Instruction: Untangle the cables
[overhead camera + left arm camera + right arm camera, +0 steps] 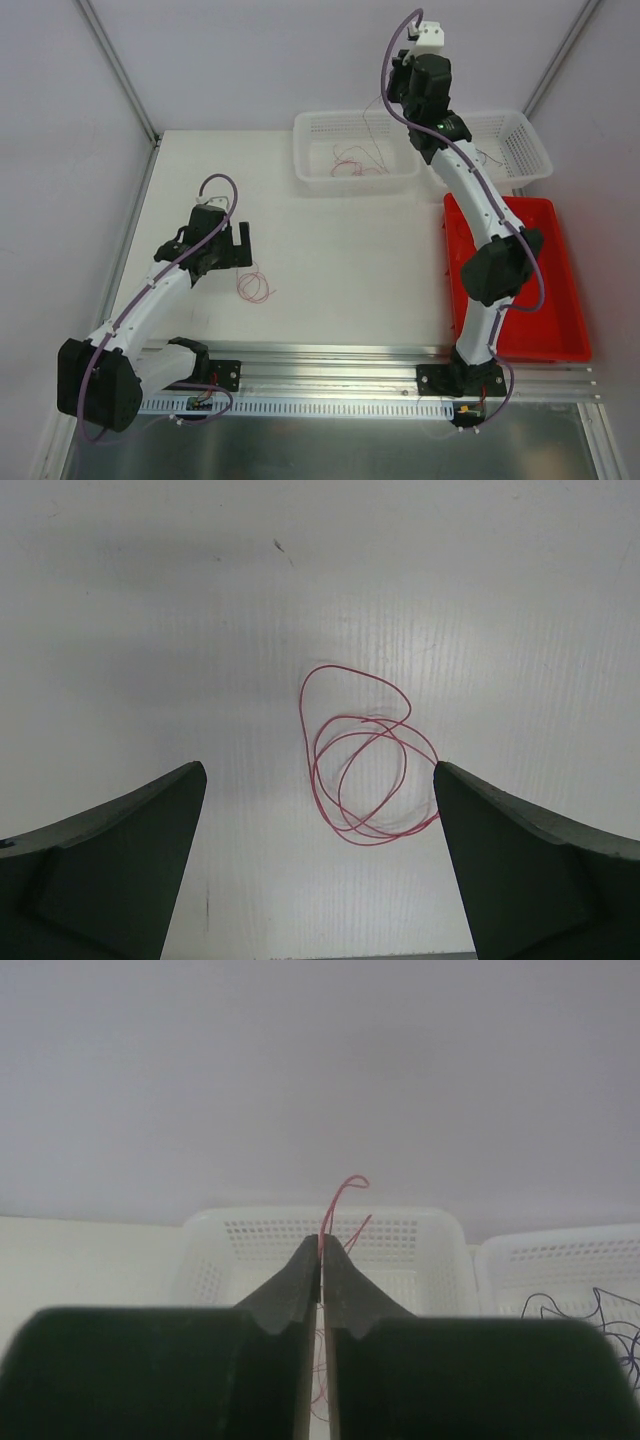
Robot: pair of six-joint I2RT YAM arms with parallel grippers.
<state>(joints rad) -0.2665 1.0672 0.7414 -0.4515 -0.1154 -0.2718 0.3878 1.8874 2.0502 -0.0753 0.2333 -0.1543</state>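
Observation:
A loose coil of thin red cable point(365, 770) lies flat on the white table point(340, 260), also seen as the red cable point(255, 285). My left gripper point(318, 770) hovers just over it, open wide, with the coil between the fingers and close to the right finger point(520, 860). In the top view the left gripper point(236, 246) sits just up-left of the coil. My right gripper point(322, 1245) is raised over the left white basket point(250, 1250) and shut on a red cable point(345, 1192), whose end curls above the tips. More red cable point(355, 165) lies in that basket.
A second white basket point(525, 150) at the back right holds dark thin cables point(595, 1310). A red bin point(550, 320) stands on the right beside the right arm. A metal rail point(340, 375) runs along the near edge.

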